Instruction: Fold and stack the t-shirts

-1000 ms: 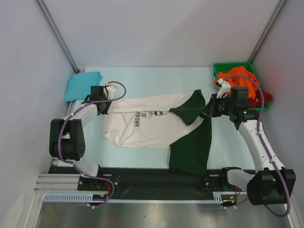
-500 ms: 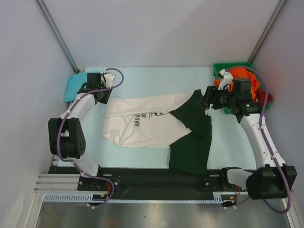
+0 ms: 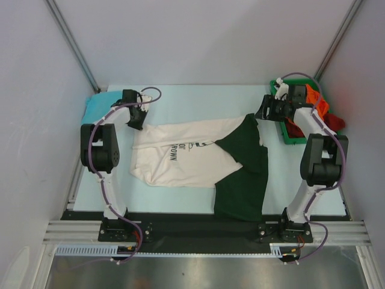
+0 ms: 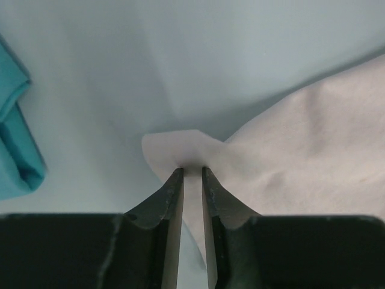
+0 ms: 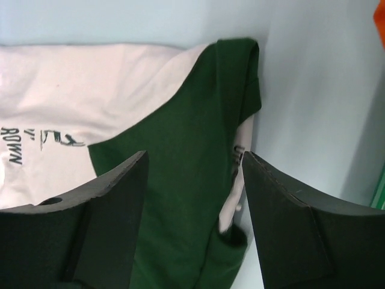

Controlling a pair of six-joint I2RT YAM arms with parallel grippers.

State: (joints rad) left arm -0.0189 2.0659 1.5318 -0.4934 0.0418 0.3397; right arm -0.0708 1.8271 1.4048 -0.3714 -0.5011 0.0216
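The cream t-shirt with dark green sleeves lies spread across the middle of the table, print facing up. My left gripper sits at its far left corner. In the left wrist view the fingers stand narrowly apart, their tips at a curled cream corner that rests on the table. My right gripper hovers open over the far tip of the green sleeve, with nothing between its fingers. A folded teal shirt lies at the far left.
A green bin at the far right holds an orange shirt and a dark red one. The right arm reaches past it. The teal shirt lies just left of my left gripper. White walls enclose the table.
Both grippers were shut on the shirt's far edge, then opened and let it go. Both arms have drawn back toward the far side. The shirt now lies flat.
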